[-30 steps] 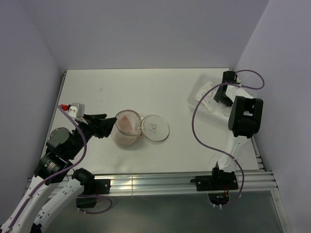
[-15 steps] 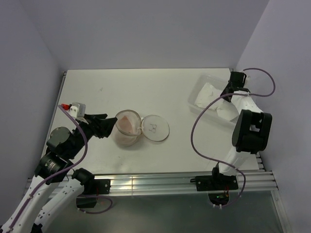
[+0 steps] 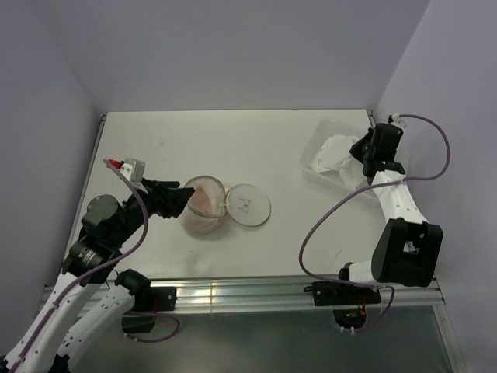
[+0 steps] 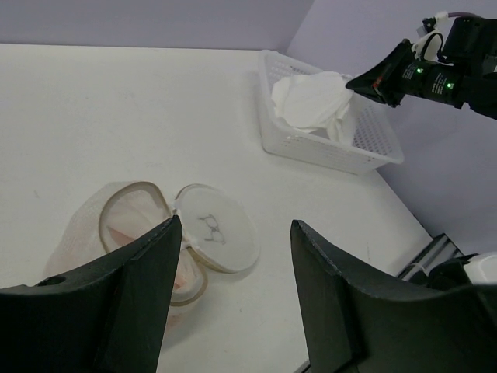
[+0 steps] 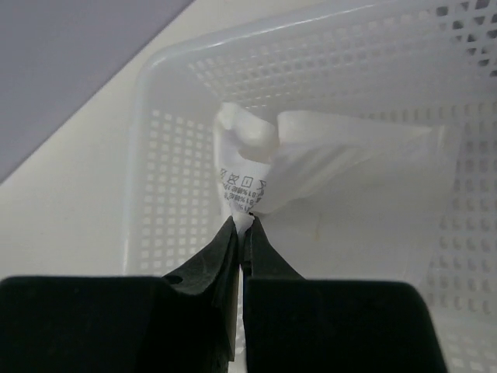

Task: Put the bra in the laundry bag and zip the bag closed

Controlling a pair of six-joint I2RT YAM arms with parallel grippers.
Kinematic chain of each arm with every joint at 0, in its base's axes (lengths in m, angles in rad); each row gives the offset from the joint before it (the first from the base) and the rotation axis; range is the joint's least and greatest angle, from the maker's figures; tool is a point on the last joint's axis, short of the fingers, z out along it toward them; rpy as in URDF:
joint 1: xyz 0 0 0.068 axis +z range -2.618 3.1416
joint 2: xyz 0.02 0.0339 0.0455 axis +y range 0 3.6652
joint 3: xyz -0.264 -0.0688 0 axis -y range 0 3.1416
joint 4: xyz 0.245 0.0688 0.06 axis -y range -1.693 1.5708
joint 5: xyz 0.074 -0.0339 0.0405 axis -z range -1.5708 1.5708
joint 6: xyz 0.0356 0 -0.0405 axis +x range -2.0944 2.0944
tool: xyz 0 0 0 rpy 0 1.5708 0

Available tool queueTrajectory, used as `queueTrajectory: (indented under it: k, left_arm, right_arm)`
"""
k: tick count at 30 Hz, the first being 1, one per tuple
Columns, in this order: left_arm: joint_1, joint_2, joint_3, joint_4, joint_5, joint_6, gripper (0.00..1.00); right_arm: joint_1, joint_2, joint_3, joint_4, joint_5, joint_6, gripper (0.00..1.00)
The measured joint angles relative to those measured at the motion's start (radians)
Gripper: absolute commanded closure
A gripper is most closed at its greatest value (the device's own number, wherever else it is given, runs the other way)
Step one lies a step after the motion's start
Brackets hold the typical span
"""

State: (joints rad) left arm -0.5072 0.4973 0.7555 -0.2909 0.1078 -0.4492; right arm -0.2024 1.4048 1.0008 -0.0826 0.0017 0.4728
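- Top view: the right gripper (image 3: 357, 153) has shut on the white bra (image 3: 330, 151) in the perforated plastic bin (image 3: 307, 166) at the far right. A second ago it hung open low in the bin; since then the arm has swung out and risen. The left gripper (image 3: 175, 200) has barely moved, and its jaws stay apart just beside the laundry bag (image 3: 202, 208).
- Left wrist view: the bag lies open on the table, well apart from the bin, with its lid (image 4: 215, 233) folded out beside the mouth and the zip undone (something pinkish shows inside; I cannot tell what). The bra is heaped in the bin with the right gripper at its edge.
- Right wrist view: the fingertips pinch a fold of white fabric right below the care label (image 5: 237, 186), and the rest of the bra trails into the bin.
- The pick looks made, so what's left is carrying the bra across, then zipping.
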Motion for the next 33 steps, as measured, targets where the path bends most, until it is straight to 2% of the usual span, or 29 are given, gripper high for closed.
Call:
queueTrajectory:
  k: [6,9,17,27,33]
  left_arm:
    - [0.0,0.093,0.0,0.074,0.116,-0.065,0.34]
    - [0.0,0.139,-0.013,0.137,0.17,-0.114,0.31]
    - [-0.041,0.34,-0.055,0.402,0.302,-0.309,0.23]
    - [-0.219,0.698,-0.049,0.78,0.31,-0.542,0.17]
    - [-0.262,0.883,-0.029,0.964,0.277,-0.621,0.14]
  right_arm:
    - [0.014,-0.143,-0.025,0.057,-0.074,0.056,1.0]
    - [0.02,-0.222,-0.025,0.093,-0.099,0.07,1.0]
    - [0.042,-0.367,-0.034,0.155,-0.177,0.119,1.0]
    - [0.201,-0.474,-0.084,0.21,-0.247,0.185,1.0]
    - [0.262,-0.503,-0.122,0.254,-0.29,0.227,1.0]
